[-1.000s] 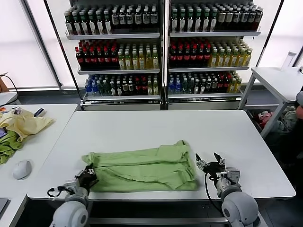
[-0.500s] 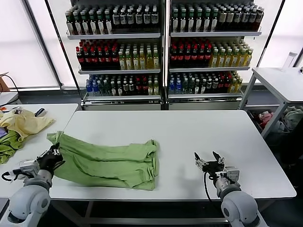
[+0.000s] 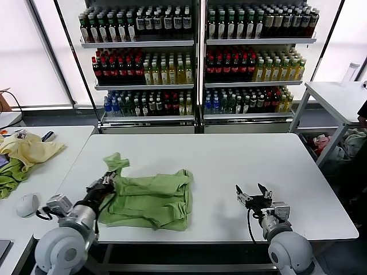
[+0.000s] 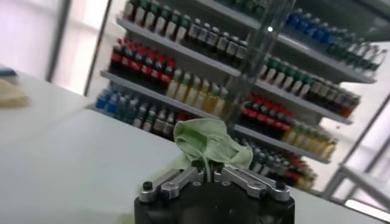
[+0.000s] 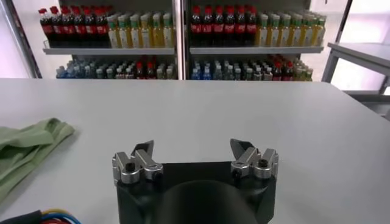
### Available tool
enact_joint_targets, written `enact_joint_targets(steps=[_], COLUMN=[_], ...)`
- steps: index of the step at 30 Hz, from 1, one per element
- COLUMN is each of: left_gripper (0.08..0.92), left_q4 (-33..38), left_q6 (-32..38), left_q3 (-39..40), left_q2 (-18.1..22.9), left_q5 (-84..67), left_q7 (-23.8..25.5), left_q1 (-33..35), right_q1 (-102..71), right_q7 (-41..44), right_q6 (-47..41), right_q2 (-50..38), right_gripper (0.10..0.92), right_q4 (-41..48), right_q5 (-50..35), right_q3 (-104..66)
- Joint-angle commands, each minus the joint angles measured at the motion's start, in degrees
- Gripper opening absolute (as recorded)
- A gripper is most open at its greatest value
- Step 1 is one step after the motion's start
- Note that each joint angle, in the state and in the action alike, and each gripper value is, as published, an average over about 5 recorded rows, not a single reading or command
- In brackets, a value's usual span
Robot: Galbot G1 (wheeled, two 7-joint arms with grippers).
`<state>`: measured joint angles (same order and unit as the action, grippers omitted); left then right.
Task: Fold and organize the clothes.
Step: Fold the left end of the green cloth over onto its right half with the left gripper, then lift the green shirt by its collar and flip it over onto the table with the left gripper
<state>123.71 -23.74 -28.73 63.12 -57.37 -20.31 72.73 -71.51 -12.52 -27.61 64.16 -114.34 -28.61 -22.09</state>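
The light green polo shirt lies bunched on the white table, left of centre. My left gripper is shut on the shirt's left end and holds that end lifted above the table. In the left wrist view the pinched cloth rises from between the closed fingers. My right gripper is open and empty near the table's front edge, right of the shirt. In the right wrist view the shirt's edge shows far to one side of the open gripper.
A side table on the left holds a pale yellow garment, a darker green cloth and a mouse. Shelves of bottles stand behind the table. Another white table stands at the right.
My left gripper has swung back right over the table with the shirt's end, lifting it and bunching the shirt. One second ago the shirt lay flatter, farther right. The right gripper has not moved.
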Motion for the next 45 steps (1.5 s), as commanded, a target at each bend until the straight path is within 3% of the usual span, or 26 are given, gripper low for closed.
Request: enact_joint_targets(steps=[1,10,17,26,33,36,40,45], left_gripper=[0.122,0.122,0.14,0.378,0.586,0.673,0.772,0.82], left_q4=[-4.54,-15.84,-14.0,2.39,10.8,7.61,-3.51,-15.36], left_q6=[-0.1,-0.39,-2.21,-5.98,-6.06,-4.09,-0.82,2.4], left_q3=[14.79,22.22,24.08,22.96,13.15,7.7,4.26,5.07], left_q2=[8.7,12.52,11.88,4.89,0.36,-1.17,-3.21,-3.94], left_q5=[2.65,17.25,17.72,12.75,2.97,6.19,12.83,19.42], left_q7=[-0.76,-1.77,0.24,3.77,3.77,2.48,1.72,2.48], left_q1=[-6.72,-12.77,-12.67,-6.46,1.25,2.35,0.65,-1.49], right_q1=[0.08,0.12,0.41,0.38,0.39,0.43,0.29,-0.23], right_q7=[0.02,0.07,0.08,0.1,0.09,0.07,0.03,0.02], right_q6=[0.04,0.08,0.02,-0.04,-0.05,-0.05,-0.04,0.12], right_q2=[0.11,0.42,0.44,0.43,1.06,1.51,2.15,2.58], right_gripper=[0.823,0.823,0.823,0.823,0.823,0.823,0.823,0.823], right_q4=[0.32,0.58,0.89,1.34,1.64,1.61,1.52,1.81], right_q5=[0.07,0.18,0.15,0.24,0.72,1.08,1.84,2.58], right_q3=[0.03,0.02,0.06,-0.14,0.0,0.23,0.66,0.56])
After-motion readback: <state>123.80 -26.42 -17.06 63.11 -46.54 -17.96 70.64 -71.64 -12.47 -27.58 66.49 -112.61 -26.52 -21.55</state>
